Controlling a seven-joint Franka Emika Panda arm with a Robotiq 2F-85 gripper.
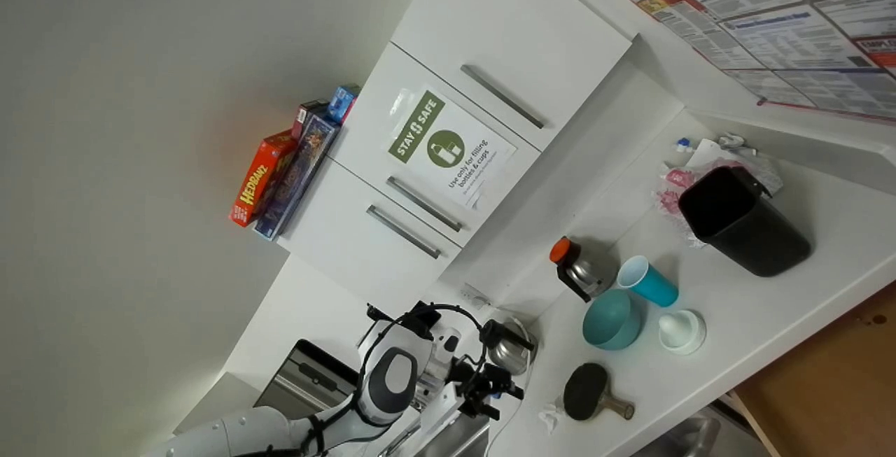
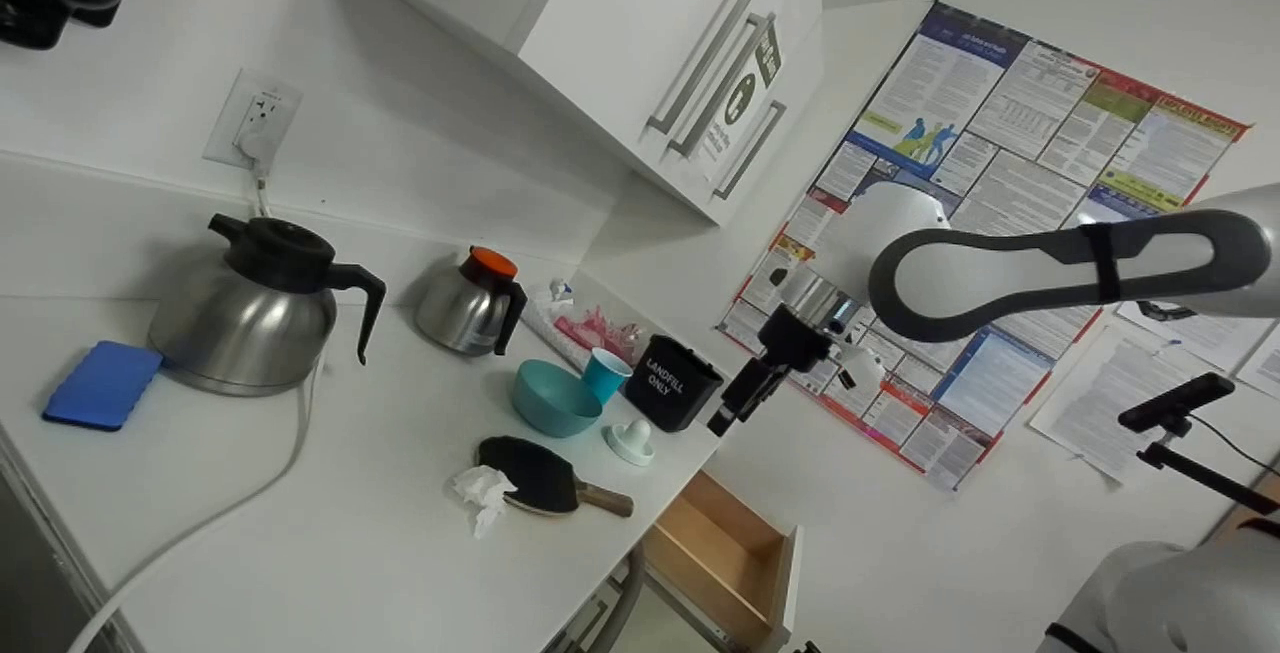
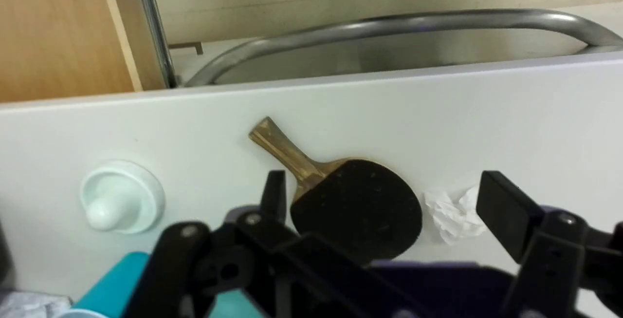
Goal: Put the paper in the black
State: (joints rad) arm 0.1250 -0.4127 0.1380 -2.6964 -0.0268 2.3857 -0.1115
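White arm stretches out above the counter, its claw pointing downward, spread wide.

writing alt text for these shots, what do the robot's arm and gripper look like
The smooth, rounded white arm has dark grey looped trim, a black strap around one section and a shiny silver collar near its end. A thin black cable runs along it. The black gripper has blocky, flat-faced fingers and small silvery screw heads. I can't read any lettering on it.
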